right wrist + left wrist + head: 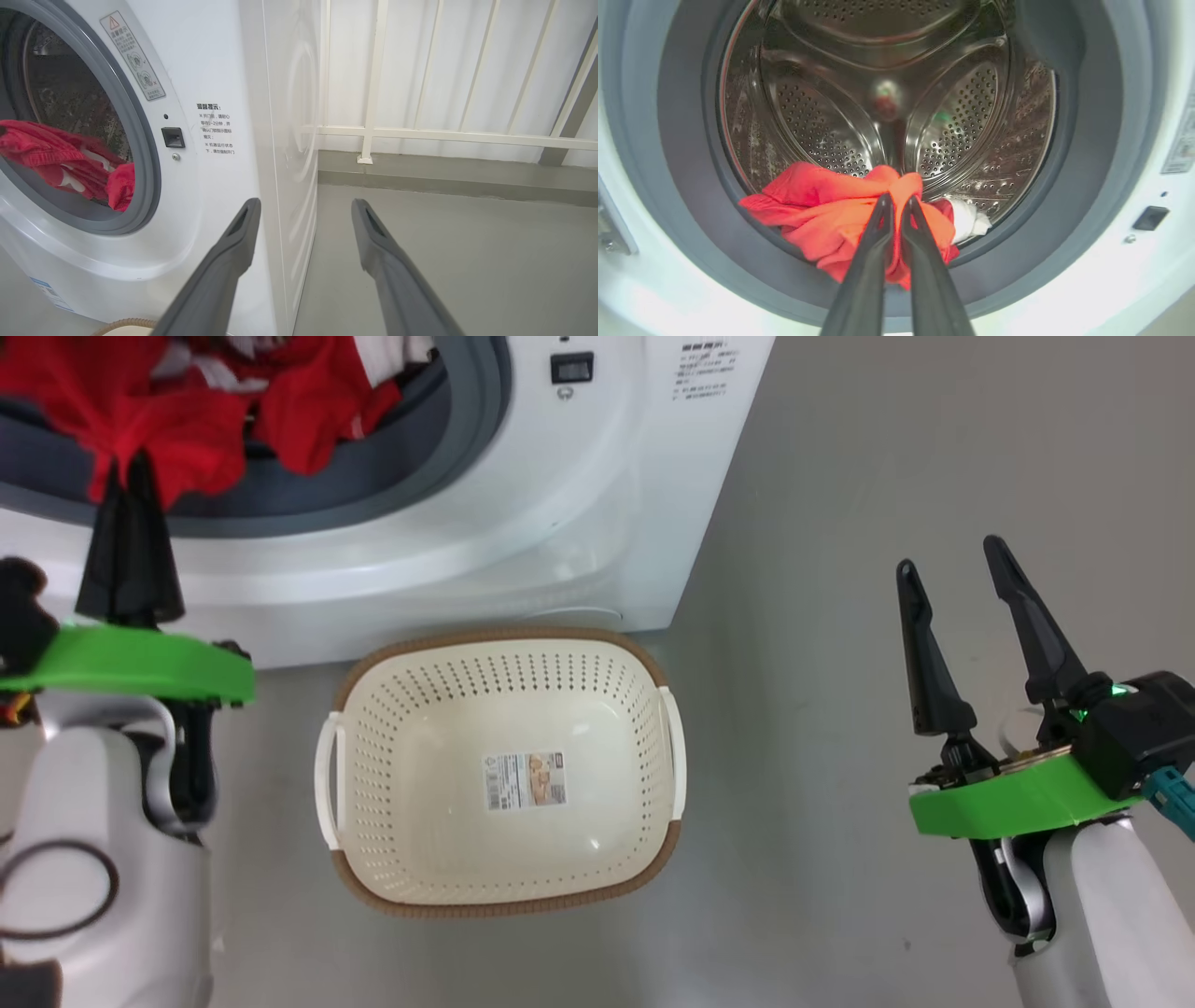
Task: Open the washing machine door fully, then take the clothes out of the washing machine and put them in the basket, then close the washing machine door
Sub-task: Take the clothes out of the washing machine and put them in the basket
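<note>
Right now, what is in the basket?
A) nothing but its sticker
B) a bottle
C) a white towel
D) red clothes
A: the basket is bare except for its bottom sticker; the clothes hang at the mouth of the washer, pinched in the left end effector.

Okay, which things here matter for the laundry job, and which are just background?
Job: washer; clothes; basket; left gripper, shut on the clothes; right gripper, open.
Background: railing; floor.

Light is bright and even, with soft shadows. Glare bleaches the front of the washing machine [1064, 298]. Both wrist views bow at their edges.
</note>
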You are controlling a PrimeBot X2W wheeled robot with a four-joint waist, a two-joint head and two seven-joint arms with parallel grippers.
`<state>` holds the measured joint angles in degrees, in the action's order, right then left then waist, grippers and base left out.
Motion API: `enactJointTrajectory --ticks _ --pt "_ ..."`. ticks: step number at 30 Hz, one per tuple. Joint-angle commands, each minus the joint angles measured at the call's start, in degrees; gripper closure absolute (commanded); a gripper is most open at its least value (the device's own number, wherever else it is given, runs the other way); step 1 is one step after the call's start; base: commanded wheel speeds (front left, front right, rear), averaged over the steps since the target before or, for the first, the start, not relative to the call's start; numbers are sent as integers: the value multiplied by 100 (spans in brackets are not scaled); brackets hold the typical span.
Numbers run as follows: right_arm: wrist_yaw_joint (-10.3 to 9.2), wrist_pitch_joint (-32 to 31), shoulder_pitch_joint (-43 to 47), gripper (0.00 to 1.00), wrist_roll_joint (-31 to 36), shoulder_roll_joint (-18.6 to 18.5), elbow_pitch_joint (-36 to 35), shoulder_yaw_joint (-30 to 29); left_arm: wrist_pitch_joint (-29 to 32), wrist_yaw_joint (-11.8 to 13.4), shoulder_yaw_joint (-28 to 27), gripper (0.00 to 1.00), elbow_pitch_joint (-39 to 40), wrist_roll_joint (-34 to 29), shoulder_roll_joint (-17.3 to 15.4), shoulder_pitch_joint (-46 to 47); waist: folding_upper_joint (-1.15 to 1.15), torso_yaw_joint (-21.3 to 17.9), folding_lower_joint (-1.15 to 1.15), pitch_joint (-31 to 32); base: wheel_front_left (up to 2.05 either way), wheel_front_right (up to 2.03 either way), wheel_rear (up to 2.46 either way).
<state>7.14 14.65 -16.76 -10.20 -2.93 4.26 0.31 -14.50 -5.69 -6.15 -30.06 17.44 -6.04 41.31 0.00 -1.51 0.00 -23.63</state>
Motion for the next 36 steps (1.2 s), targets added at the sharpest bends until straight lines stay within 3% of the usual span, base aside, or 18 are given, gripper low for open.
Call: enactJointTrajectory --ticks 1,23,36 --pt "35 35 108 0 -49 5 -109 111 -49 -71 -160 100 346 11 -167 -240 0 12 0 250 0 0 0" --pt "35 35 446 0 -77 5 25 104 -50 -168 136 100 1608 -192 155 -1744 0 -20 0 1089 0 0 0" --pt "35 35 572 0 -59 5 -41 52 181 92 357 100 1684 85 283 -2311 0 -75 0 1218 0 0 0"
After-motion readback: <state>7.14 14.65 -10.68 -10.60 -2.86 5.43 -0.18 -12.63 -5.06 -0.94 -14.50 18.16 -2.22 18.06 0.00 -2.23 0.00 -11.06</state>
